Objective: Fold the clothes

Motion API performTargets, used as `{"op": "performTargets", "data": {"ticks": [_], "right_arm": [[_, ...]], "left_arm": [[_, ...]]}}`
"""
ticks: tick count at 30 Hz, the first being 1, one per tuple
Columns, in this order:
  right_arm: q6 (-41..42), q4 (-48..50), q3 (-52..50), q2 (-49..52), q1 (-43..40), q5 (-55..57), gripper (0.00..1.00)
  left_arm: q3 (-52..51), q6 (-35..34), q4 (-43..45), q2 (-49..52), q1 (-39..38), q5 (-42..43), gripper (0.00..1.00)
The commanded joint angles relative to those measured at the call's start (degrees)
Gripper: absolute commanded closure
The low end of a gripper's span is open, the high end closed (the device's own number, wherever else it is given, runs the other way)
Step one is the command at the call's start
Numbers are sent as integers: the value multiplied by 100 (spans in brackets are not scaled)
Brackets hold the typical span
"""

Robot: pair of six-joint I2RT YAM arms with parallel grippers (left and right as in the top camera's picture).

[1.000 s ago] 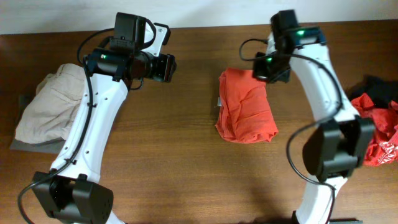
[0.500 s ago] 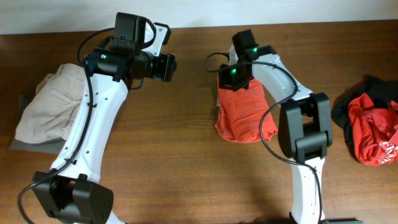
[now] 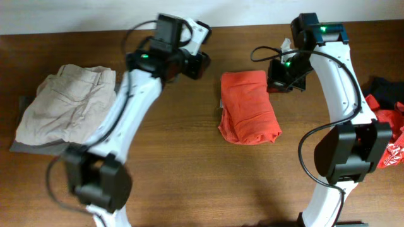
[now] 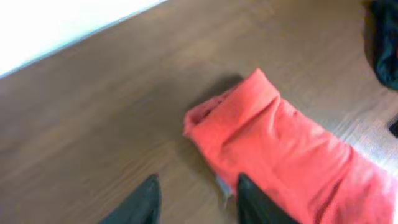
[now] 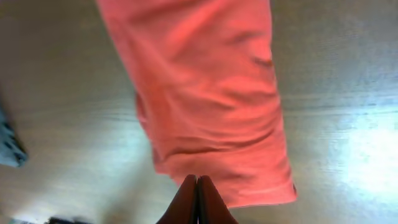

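The orange-red T-shirt (image 3: 249,107) lies folded into a compact bundle at the table's middle. It also shows in the left wrist view (image 4: 292,149) and the right wrist view (image 5: 205,93). My left gripper (image 3: 202,64) is open and empty above the bare wood just left of the shirt's far corner; in its own view (image 4: 198,186) the right fingertip (image 4: 245,186) is by the shirt's edge. My right gripper (image 3: 275,81) is shut and empty, hovering at the shirt's far right corner (image 5: 198,183). A red white-lettered garment (image 3: 388,135) and a black one (image 3: 382,88) lie crumpled at the right edge.
A beige garment (image 3: 63,104) lies on a grey mat (image 3: 22,146) at the left. The table's far edge meets a white wall (image 3: 252,11). Both arms' bases stand at the near edge.
My left arm has swung right, bringing its gripper close to the shirt's far left corner. My right gripper has pulled back from over the shirt's top to its right side.
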Motion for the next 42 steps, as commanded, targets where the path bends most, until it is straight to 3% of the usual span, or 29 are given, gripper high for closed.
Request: {"op": "performTargets", "data": {"ticks": [1, 8, 13, 17, 26, 31, 33, 34, 35, 36, 42], "right_arm": [[-79, 28, -426, 76, 103, 151, 96], [131, 984, -1637, 76, 426, 129, 96], [352, 1674, -2778, 76, 549, -120, 96], [52, 1797, -3394, 76, 785, -743, 96], [-433, 1847, -3486, -149, 1375, -1526, 96], [-1115, 1849, -3407, -1237, 1152, -1377, 93], [-1115, 1860, -3351, -1683, 964, -1132, 84], [-1110, 1875, -3318, -1912, 828, -977, 76], [-1102, 1891, -3305, -2092, 695, -861, 57], [-1084, 1923, -3294, -2295, 498, -767, 46], [-693, 2031, -3298, -2524, -533, -592, 6]], "left_arm": [[17, 90, 286, 734, -101, 745, 67], [20, 66, 909, 1773, -363, 1547, 69], [20, 52, 964, 2116, -505, 1556, 69], [20, 52, 966, 2142, -507, 1154, 70], [188, 15, 850, 2131, -378, 909, 70], [1244, -13, -160, 2037, -153, 905, 58], [1770, -13, -678, 2033, -63, 905, 51], [2026, -13, -960, 2033, -22, 905, 49], [2269, -13, -1252, 2033, 15, 907, 45], [2481, -13, -1545, 2033, 42, 909, 42], [3032, -11, -2815, 2033, 61, 907, 33]]}}
